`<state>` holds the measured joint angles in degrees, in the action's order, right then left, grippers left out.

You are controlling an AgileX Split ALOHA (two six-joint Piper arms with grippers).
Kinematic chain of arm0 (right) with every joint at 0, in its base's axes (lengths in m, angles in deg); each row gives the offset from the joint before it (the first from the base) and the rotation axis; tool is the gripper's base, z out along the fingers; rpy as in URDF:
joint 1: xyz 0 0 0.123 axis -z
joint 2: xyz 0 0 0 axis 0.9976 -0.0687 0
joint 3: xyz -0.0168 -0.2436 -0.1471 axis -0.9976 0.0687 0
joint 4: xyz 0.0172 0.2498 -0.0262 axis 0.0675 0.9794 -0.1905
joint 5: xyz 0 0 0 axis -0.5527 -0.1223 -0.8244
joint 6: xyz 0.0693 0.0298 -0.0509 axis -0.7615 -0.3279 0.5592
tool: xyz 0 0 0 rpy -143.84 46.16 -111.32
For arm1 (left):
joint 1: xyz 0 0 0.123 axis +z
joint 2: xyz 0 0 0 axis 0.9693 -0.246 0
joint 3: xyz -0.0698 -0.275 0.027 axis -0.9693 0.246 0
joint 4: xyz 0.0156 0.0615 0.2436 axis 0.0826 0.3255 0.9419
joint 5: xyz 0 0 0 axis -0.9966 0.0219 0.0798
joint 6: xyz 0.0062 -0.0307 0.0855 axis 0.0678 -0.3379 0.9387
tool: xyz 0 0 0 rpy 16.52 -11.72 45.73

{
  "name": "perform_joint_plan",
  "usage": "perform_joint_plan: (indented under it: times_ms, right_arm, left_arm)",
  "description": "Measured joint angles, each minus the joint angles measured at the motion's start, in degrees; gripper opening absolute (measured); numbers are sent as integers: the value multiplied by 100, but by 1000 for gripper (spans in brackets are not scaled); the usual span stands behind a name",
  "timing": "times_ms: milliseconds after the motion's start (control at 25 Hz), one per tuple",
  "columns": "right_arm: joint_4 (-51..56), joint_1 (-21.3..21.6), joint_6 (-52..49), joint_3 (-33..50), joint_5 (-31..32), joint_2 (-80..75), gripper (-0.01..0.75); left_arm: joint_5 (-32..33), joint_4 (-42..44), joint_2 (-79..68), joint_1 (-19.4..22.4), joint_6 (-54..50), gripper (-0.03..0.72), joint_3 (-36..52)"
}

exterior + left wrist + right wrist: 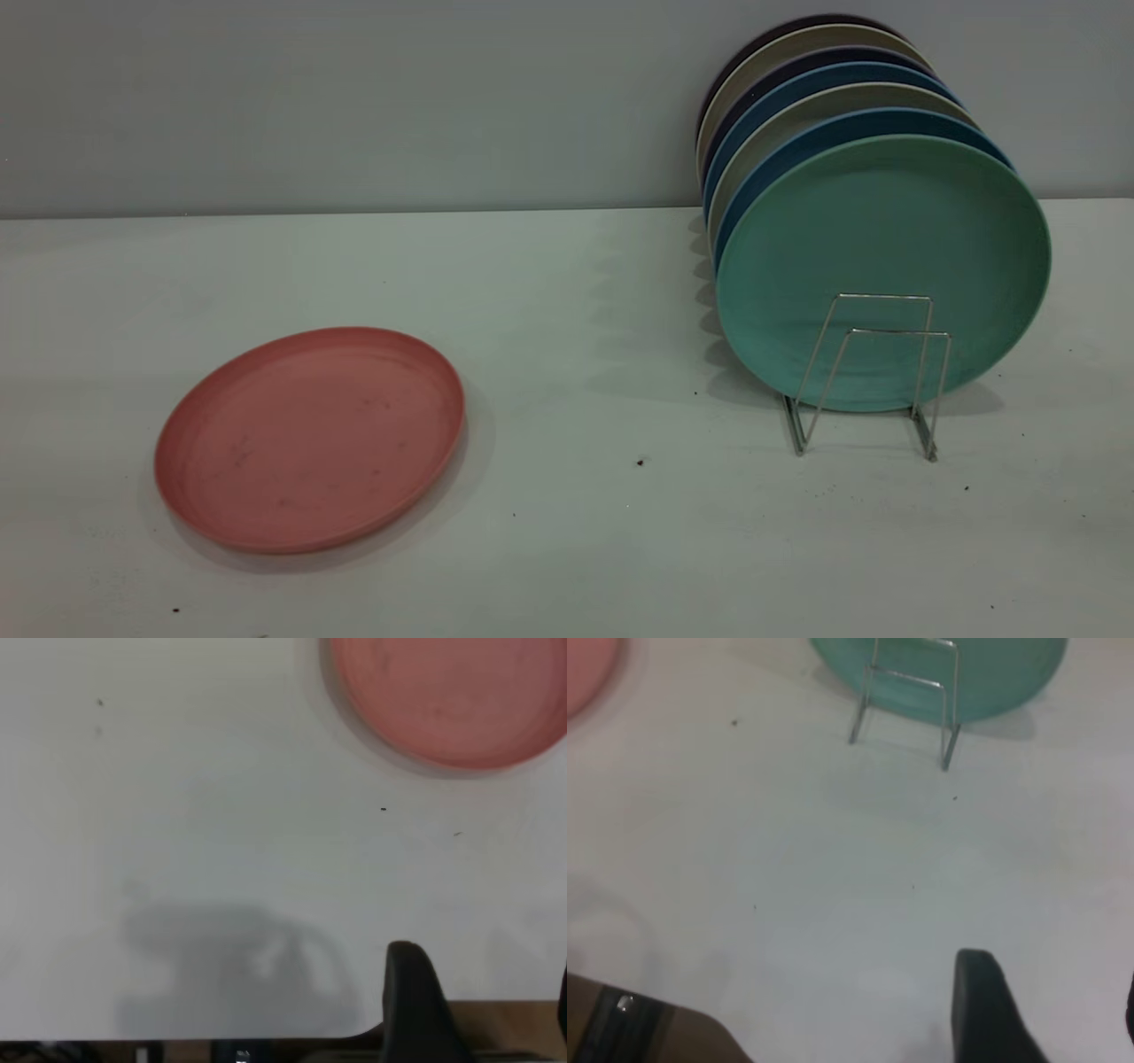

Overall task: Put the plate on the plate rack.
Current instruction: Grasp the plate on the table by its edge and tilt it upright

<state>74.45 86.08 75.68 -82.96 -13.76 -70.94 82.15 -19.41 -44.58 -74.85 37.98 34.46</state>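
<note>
The salmon-pink plate [310, 439] lies flat on the white table at the left; it also shows in the left wrist view [452, 695] and at the edge of the right wrist view [585, 673]. The wire plate rack [873, 372] stands at the right and holds several upright plates, with two free loop dividers in front; it also shows in the right wrist view [908, 704]. My left gripper [483, 992] is open and empty over the table's near edge, well short of the pink plate. My right gripper [1050, 1001] is open and empty, well short of the rack. Neither arm shows in the exterior view.
A teal-green plate [886, 266] stands frontmost in the rack, with blue, beige and dark plates [824, 97] behind it, close to the back wall. Bare white table [602, 372] lies between the pink plate and the rack. The table's wooden near edge [496, 1019] shows by the left gripper.
</note>
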Motion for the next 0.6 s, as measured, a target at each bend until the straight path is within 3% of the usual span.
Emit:
perform_joint_plan:
  times_ms: [320,600]
  right_arm:
    - [426,0,431,0,-165,-568,399]
    - [566,0,551,0,-204,-615,399]
  left_arm:
    - [-749,-652,-1371,0,64,420,0]
    - [-1475,-1502,-2637,0,715,420,0]
